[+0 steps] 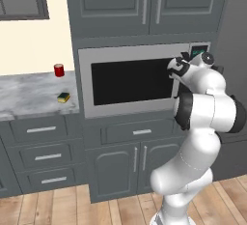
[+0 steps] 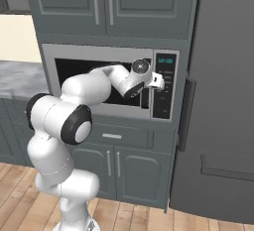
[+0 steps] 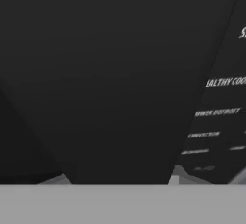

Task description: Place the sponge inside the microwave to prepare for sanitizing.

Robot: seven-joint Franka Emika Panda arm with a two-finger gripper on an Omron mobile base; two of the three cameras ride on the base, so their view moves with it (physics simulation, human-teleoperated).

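At the dark vertical handle of the silver-framed, black-glass microwave [image 1: 132,80]: two-finger gripper [image 2: 158,81] clamped shut, seemingly on that handle. Door closed, not yet opened. Small yellow sponge with green top [image 1: 63,97] untouched on the grey marble counter [image 1: 29,96], well apart. Nearly everything left.

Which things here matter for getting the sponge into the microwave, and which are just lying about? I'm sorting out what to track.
For the job:
sponge, on the counter
microwave, door shut
gripper, at the microwave's handle side

Lying about:
red can
upper cabinets
drawers
fridge
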